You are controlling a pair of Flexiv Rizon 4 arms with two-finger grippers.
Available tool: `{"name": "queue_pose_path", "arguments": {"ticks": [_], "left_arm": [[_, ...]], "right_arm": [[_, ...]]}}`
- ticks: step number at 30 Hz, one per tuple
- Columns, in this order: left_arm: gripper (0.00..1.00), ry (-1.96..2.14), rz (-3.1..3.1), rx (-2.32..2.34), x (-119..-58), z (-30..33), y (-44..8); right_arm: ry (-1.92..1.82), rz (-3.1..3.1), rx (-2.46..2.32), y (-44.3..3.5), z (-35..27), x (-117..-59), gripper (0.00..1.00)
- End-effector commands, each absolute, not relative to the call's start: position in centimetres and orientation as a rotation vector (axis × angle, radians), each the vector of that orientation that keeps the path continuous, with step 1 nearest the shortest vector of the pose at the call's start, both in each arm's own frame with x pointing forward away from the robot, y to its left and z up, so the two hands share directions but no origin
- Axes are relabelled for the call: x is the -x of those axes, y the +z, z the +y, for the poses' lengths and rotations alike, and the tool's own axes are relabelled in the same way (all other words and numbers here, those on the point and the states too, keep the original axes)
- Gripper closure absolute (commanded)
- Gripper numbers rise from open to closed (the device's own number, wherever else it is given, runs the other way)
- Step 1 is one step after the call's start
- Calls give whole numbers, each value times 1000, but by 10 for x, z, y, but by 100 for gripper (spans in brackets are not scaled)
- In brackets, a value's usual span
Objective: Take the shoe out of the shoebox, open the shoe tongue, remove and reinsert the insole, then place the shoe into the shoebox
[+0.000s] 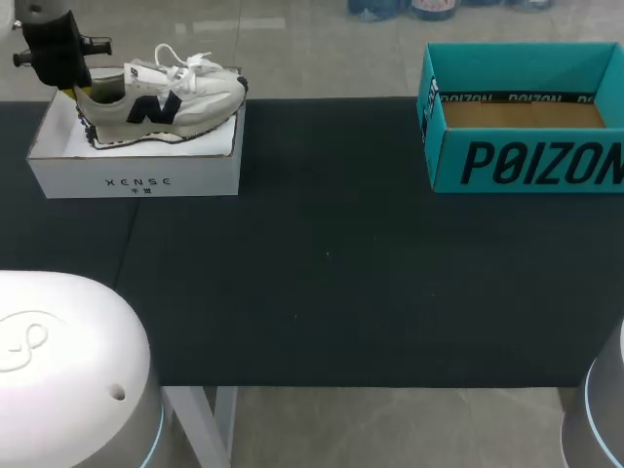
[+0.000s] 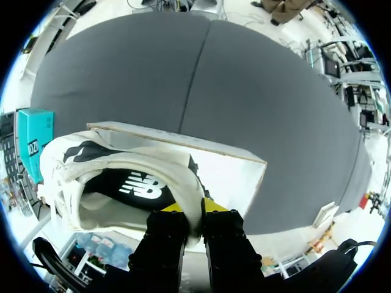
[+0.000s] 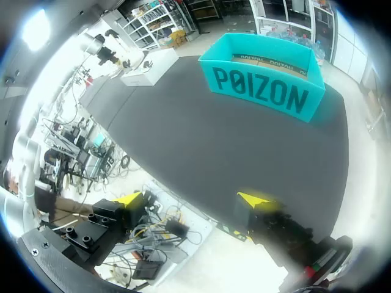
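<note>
Grip at the heel: the left gripper (image 2: 194, 208) is clamped on the back collar of the grey-and-white mesh running shoe (image 2: 116, 183), one finger inside, one outside (a hold that likely suits lifting it out). The shoe hangs above the shallow white cardboard shoebox (image 1: 136, 177) at the left end of the black table mat (image 1: 331, 273). The right gripper (image 3: 192, 199), fingers wide apart and empty, hangs off the near table edge, facing the open teal cardboard box (image 3: 263, 85), apparently out of the way.
</note>
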State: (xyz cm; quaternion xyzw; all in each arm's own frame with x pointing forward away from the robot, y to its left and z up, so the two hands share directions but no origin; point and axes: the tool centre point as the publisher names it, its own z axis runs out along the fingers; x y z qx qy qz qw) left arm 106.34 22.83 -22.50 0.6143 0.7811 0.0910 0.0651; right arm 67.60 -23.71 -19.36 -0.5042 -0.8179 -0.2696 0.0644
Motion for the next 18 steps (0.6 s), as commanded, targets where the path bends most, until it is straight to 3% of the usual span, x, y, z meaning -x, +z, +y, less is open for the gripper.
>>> {"name": "queue_pose_path", "arguments": {"ticks": [1,18], "left_arm": [[100,391,2313,-1835,-1020,187,-198],[100,343,2245,-1995,-933,14,-239]], "right_arm": [[-812,-2471,1525,-194,-237,-675,0],[-812,-2471,1525,-194,-237,-675,0]]}}
